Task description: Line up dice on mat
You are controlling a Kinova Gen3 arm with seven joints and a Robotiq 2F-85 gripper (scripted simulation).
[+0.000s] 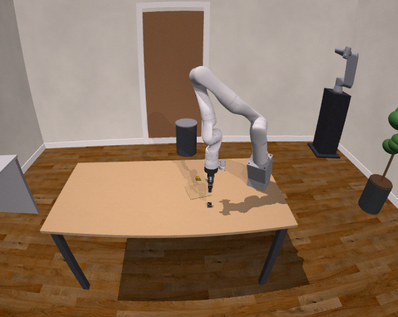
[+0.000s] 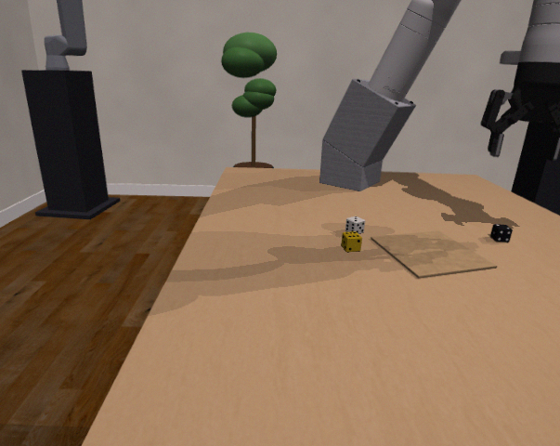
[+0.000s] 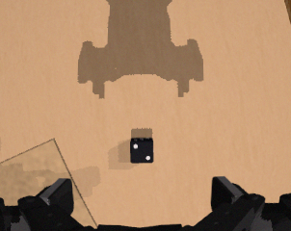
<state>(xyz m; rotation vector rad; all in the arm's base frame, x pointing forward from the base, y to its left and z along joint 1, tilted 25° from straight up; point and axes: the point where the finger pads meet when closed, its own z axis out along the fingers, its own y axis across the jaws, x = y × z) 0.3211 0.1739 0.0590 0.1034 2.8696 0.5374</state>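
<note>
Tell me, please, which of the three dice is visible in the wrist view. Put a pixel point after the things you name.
The black die [image 1: 209,205] [image 2: 501,233] [image 3: 142,150], showing two white pips on top; the white and yellow dice are outside that view.
</note>
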